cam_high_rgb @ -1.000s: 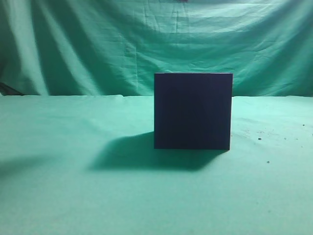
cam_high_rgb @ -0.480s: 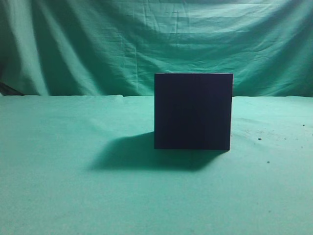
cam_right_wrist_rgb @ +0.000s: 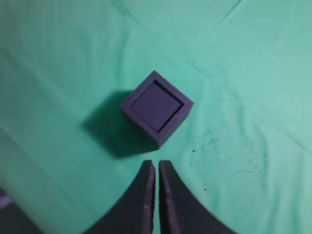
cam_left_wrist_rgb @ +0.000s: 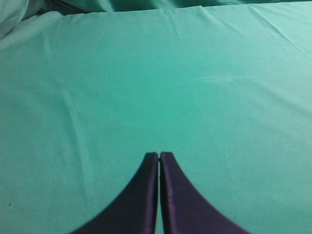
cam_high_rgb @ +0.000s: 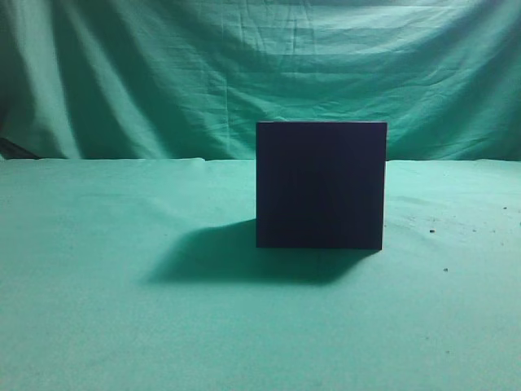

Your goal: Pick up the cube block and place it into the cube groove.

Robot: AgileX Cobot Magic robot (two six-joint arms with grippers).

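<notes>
The large blackish-navy box stands upright on the green cloth right of centre; its top does not show in the exterior view. In the right wrist view I look down on the box. A dark purple square face, the cube block, sits inside the cube groove, framed by the box's rim. My right gripper is shut and empty, high above the cloth just in front of the box. My left gripper is shut and empty over bare cloth. Neither gripper shows in the exterior view.
Green cloth covers the table and hangs as a backdrop. The box casts a shadow to its left. Small dark specks lie on the cloth to its right.
A small dark shape at the top edge of the exterior view, above the box, has left the view. The box has not moved.
</notes>
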